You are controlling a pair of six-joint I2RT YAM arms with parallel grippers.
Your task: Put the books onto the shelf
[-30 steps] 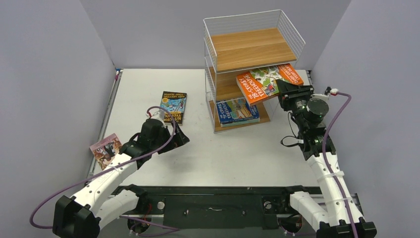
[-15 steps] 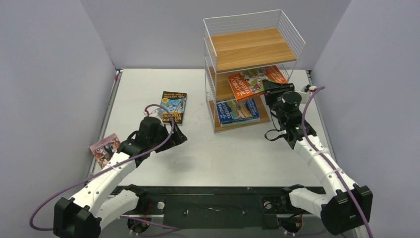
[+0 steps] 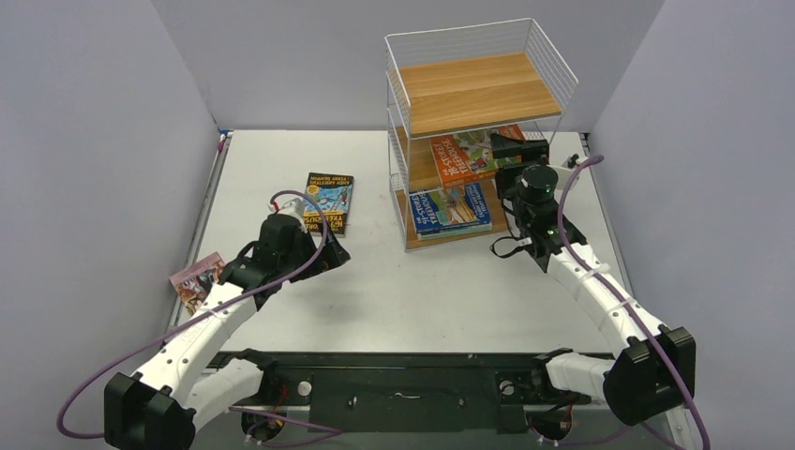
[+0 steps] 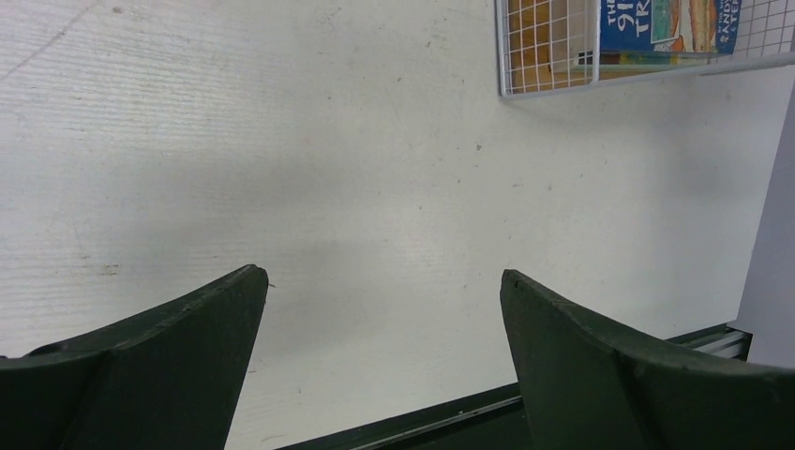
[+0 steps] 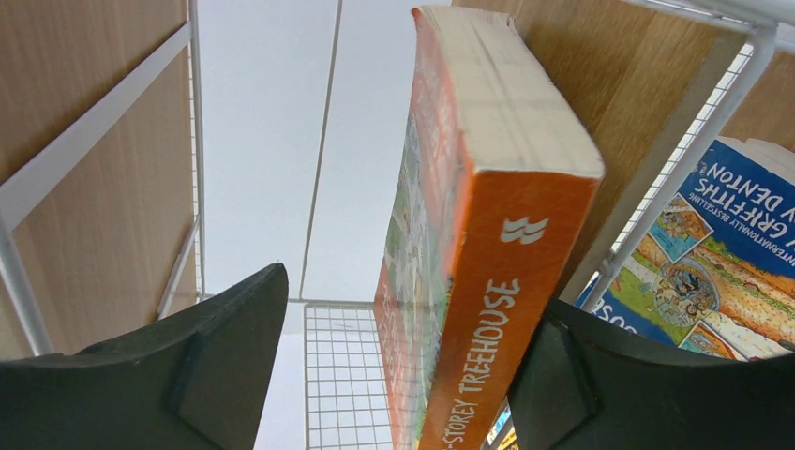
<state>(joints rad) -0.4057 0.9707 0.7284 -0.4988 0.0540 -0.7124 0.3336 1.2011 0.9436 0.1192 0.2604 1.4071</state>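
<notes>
The orange Treehouse book [image 5: 487,309] lies cover-up on the middle tier of the wire shelf [image 3: 478,89], and everything I do next turns on how it sits against my right gripper [image 3: 506,150]. In the overhead view it is at 9 o'clock from those jaws. Its long axis seems to run roughly 9 to 3, though the top board hides part of it.

My wrist view shows its spine corner reaching back between my two fingers. There is clear daylight between the cover and one finger, while the other finger sits just beside or against the book's underside. So these jaws stand well parted and grip nothing, and the book rests on the board by its own weight. I judge my way out is straight back toward 3 o'clock, along that axis, so neither finger drags the corner.

The blue book [image 3: 450,208] is on the bottom tier. The dark book [image 3: 329,202] lies on the table [image 3: 422,291], at 12 o'clock from my left gripper [image 4: 382,274], which hangs spread wide and empty above the bare tabletop. The pink book [image 3: 199,283] sits at the table's 9 o'clock edge. My left arm is the nearer arm for both.
</notes>
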